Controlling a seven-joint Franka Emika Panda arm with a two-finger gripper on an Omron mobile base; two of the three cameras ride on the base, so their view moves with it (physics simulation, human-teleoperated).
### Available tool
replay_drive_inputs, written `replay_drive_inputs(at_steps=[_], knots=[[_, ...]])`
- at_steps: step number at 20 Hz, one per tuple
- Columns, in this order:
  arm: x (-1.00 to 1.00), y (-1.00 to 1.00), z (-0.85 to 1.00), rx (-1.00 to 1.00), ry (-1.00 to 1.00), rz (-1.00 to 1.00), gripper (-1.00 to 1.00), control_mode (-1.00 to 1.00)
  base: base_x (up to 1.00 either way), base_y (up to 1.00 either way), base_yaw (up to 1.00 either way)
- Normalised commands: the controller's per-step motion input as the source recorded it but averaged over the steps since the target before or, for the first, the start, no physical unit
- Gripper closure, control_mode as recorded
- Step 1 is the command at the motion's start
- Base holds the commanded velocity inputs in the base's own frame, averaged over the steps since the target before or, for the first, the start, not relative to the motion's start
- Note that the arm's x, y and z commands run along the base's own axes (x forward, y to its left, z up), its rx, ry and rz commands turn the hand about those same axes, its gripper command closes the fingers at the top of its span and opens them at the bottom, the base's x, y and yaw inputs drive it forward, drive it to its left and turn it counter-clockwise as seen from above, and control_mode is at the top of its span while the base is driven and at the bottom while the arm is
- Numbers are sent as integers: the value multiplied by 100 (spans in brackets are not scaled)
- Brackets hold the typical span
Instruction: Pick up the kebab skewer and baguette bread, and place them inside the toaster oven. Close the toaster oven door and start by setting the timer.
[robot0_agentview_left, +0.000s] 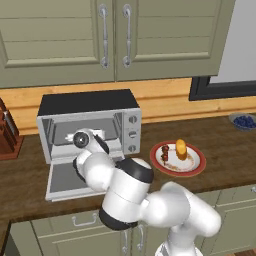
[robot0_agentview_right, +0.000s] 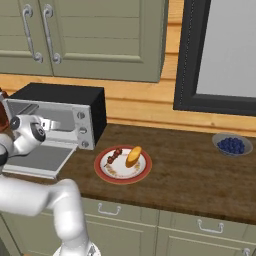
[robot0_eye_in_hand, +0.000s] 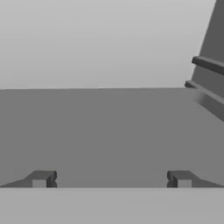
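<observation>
The toaster oven (robot0_agentview_left: 90, 104) (robot0_agentview_right: 60, 94) stands on the counter at the left with its door (robot0_agentview_left: 60, 182) (robot0_agentview_right: 37, 160) dropped flat. My arm reaches into its cavity. In the hand view my gripper (robot0_eye_in_hand: 111, 179) is open over the bare oven rack, with nothing between the fingertips and the side rails (robot0_eye_in_hand: 208, 65) to the right. The kebab skewer (robot0_agentview_left: 164, 154) (robot0_agentview_right: 114, 156) and the baguette bread (robot0_agentview_left: 181, 149) (robot0_agentview_right: 133, 155) lie side by side on a red-rimmed plate (robot0_agentview_left: 196, 170) (robot0_agentview_right: 107, 175) to the right of the oven.
A bowl of blueberries (robot0_agentview_left: 243, 121) (robot0_agentview_right: 230, 145) sits far right on the counter. A knife block (robot0_agentview_left: 7, 135) stands left of the oven. Wall cabinets hang above, and a dark-framed window (robot0_agentview_right: 220, 50) is at the right.
</observation>
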Motion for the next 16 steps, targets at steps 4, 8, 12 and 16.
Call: replay_drive_inputs(at_steps=[4, 8, 12, 16], knots=[[-91, 0, -56, 0, 27, 0, -100, -100, 0, 0, 0], [-100, -7, -44, 0, 36, 0, -100, -100, 0, 0, 0], [-100, -16, -38, 0, 35, 0, -100, -100, 0, 0, 0], [-100, -17, -33, 0, 43, 0, -100, -100, 0, 0, 0]])
